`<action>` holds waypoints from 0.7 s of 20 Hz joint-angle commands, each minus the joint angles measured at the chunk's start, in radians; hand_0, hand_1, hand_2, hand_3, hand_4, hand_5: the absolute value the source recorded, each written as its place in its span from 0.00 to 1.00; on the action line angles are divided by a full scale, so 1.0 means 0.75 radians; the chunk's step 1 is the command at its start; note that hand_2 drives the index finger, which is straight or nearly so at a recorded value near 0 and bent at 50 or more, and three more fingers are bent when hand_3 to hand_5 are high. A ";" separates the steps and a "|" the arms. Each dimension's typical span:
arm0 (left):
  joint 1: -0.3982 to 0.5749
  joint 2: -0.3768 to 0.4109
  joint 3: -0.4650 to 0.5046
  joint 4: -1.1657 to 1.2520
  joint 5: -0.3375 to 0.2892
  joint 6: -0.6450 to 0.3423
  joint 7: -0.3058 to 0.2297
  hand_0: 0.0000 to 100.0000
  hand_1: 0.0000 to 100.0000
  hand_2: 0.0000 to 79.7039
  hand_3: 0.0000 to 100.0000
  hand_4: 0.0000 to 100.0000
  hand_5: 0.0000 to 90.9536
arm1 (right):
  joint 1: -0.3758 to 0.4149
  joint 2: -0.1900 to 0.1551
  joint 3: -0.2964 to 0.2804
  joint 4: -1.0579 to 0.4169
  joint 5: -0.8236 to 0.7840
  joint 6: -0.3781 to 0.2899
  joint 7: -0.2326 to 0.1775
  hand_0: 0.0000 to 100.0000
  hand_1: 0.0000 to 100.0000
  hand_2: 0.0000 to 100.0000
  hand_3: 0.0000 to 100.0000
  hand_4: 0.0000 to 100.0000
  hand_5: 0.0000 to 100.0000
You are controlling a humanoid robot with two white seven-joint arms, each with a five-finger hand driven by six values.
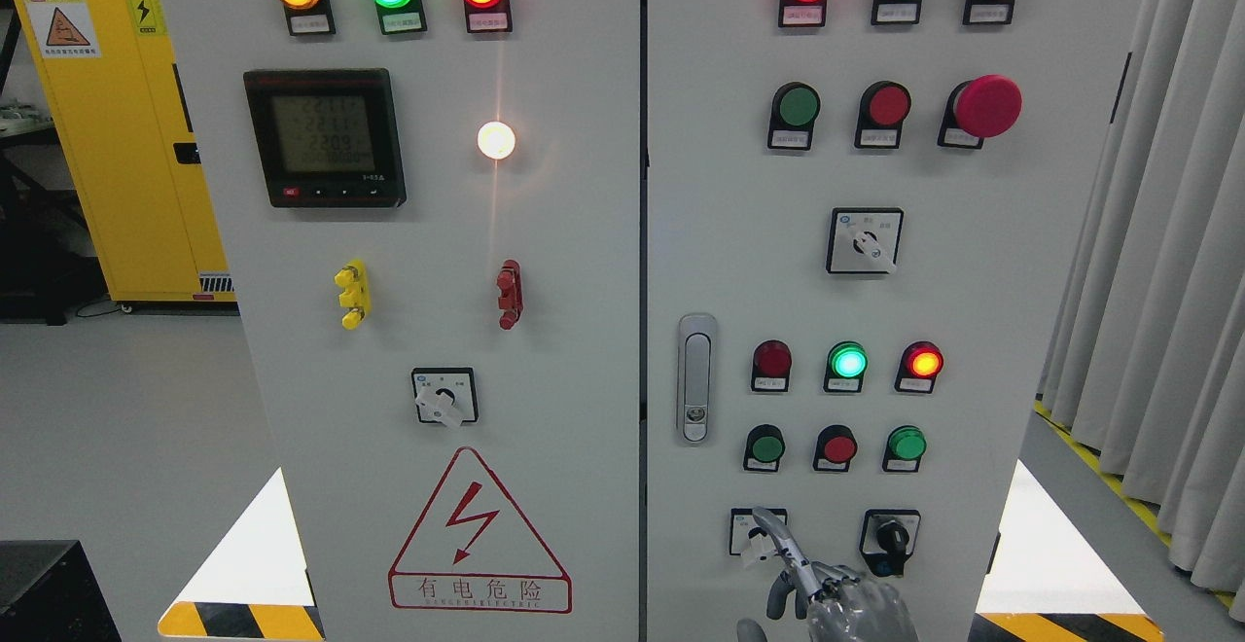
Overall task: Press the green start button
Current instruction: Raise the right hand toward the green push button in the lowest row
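The green start button is not singled out by any readable label: several round green buttons face straight out from the grey cabinet door [973, 282] on the right, one in the upper row [799, 105], and two in the lowest button row, at left [767, 447] and right [907, 444] of a red button [838, 447]. Being round and flush, they have no long axis. Their small white labels are too small to read. On the left door a red triangular warning sign [479, 535] bears a lightning bolt and the characters 有电危险. A black digital meter [325, 138] shows faint digits. The grey metal robot hand [827, 593] rises at the bottom edge, right of the middle; its arm's side cannot be told. One finger [778, 537] points up and left over a white rotary switch [758, 531], the others curl in, grasping nothing.
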 commanded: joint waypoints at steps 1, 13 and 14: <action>-0.002 0.000 0.000 0.000 0.000 0.001 -0.002 0.12 0.56 0.00 0.00 0.00 0.00 | -0.061 -0.003 -0.024 0.014 0.077 0.005 0.002 0.60 0.89 0.00 0.92 0.96 1.00; 0.000 0.000 0.000 0.000 0.000 0.001 -0.002 0.12 0.56 0.00 0.00 0.00 0.00 | -0.116 -0.005 -0.024 0.126 0.060 0.056 0.012 0.69 0.90 0.00 0.92 0.97 1.00; 0.000 0.002 0.000 0.000 -0.002 0.001 -0.002 0.12 0.56 0.00 0.00 0.00 0.00 | -0.124 -0.005 -0.024 0.134 0.060 0.058 0.012 0.70 0.91 0.00 0.92 0.97 1.00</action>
